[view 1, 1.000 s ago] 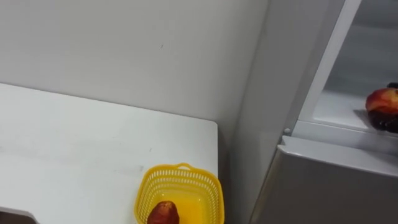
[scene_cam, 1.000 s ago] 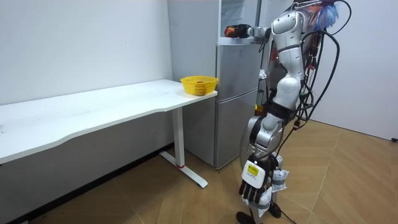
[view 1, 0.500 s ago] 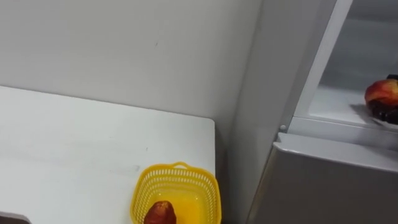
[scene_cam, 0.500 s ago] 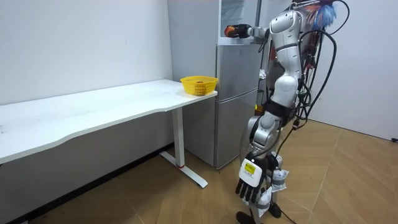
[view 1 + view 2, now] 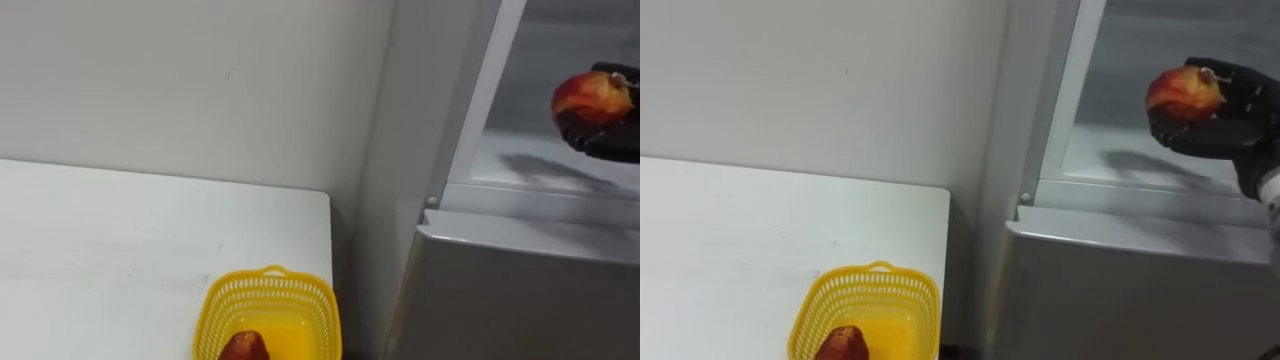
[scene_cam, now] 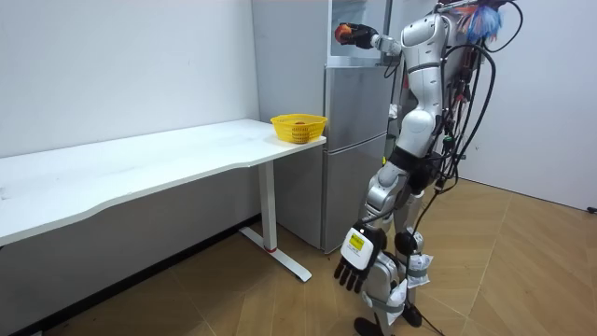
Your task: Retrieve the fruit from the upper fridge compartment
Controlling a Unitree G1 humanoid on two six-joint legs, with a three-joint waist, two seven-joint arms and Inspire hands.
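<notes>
Left eye view: a red-and-yellow pomegranate (image 5: pixel 590 97) is seen at the far right, raised inside the open upper fridge compartment (image 5: pixel 505 60), above the white shelf (image 5: pixel 520 150) and clear of it. The pomegranate is cupped from below by the right hand (image 5: pixel 612 138), whose dark fingers are curled round it. Below the compartment the grey lower door (image 5: pixel 510 290) is shut. To the left a white table (image 5: pixel 120 240) is shown against the wall. A yellow basket (image 5: pixel 300 300) stands at the table's near right corner, just beside the fridge's side, and a reddish fruit (image 5: pixel 243 347) lies in it.

Right eye view: the same layout is given, with the pomegranate's crown end turned up and the fingers wrapped under and behind the fruit.

Room view: the robot is stood upright on the wooden floor (image 6: pixel 522 271) before the fridge, to the room view's right of the table. Its right arm is stretched up to the upper compartment. The left hand (image 6: pixel 353 271) hangs low by the legs, fingers straight, spread and holding nothing.
</notes>
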